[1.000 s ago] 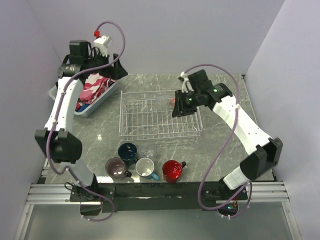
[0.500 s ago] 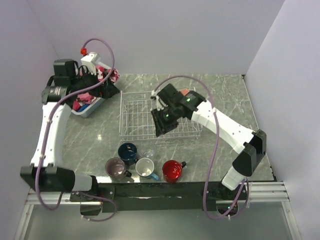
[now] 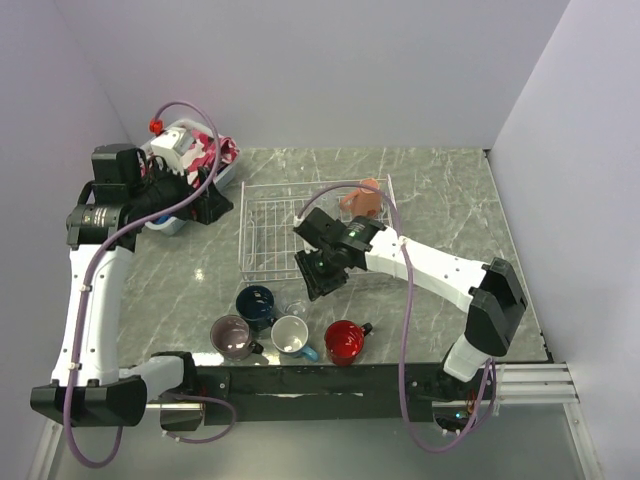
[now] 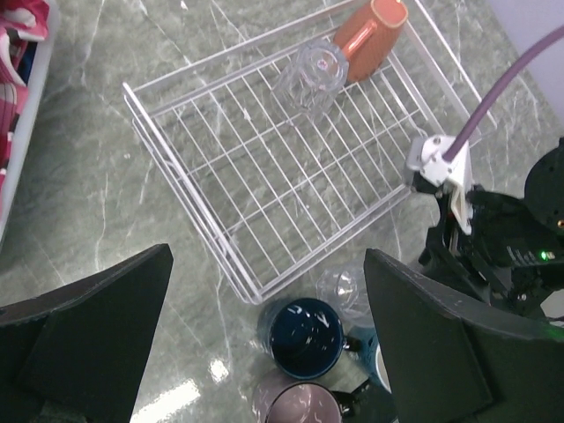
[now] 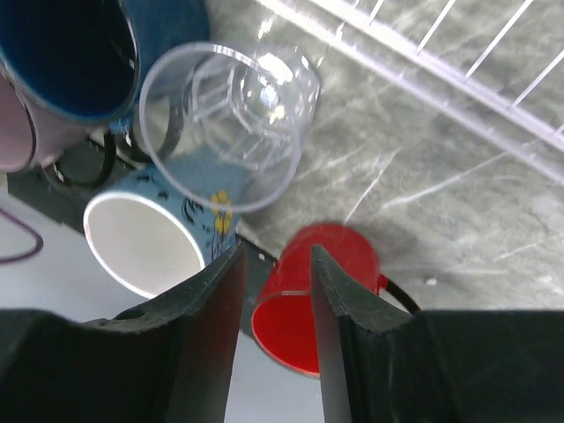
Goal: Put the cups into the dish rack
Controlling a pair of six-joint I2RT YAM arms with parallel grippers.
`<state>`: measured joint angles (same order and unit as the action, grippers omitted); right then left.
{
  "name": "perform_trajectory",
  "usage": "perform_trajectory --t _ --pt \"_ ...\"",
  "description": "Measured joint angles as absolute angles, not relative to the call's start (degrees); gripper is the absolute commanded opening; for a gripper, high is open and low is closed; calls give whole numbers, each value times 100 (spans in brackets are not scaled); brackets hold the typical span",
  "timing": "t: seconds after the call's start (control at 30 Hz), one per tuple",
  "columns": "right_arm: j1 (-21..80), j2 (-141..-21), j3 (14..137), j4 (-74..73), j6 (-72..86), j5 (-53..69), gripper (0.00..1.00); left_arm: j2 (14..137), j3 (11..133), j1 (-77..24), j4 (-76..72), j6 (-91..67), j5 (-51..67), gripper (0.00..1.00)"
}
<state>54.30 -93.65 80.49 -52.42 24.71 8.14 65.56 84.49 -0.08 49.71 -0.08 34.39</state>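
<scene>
Right gripper is part open and empty, hovering just off the rack's near edge, over the glass. Left gripper is wide open and empty, high off the rack's left side.

In the rack, far right corner: salmon mug and a second glass. Outside, off the near edge: navy mug, mauve mug, light blue mug and red mug.

Risks for you:
- The jaw gap looks narrower than the glass rim. Go down like this and you likely land on the rim and tip it.
- The glass sits tight between the navy and light blue mugs; I can't tell if they touch. A finger may wedge or shove a mug.
- The clear wall is probably slick. A weak pinch could slip as you lift over the rack's near edge.
</scene>
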Motion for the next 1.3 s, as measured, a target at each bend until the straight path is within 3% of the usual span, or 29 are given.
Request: perform_trajectory --t 0.6,0.87,0.97,1.0,1.3 --pt "5658 -10092 7992 -4534 2893 266 39 6178 8031 -10 5061 69 3417 96" --pt "5741 -10147 7542 -4237 2971 193 21 6176 7898 -8 5048 62 3424 96" --pt "5791 -10167 7472 -4150 2998 121 9 6178 7907 -10 5061 60 3430 97" --pt "5806 -10167 7456 -4134 3015 104 1 6184 7920 -8 5070 60 3439 96" --pt "5907 -10031 7540 -4499 2963 -333 0 6233 8405 -8 5194 23 3553 96"
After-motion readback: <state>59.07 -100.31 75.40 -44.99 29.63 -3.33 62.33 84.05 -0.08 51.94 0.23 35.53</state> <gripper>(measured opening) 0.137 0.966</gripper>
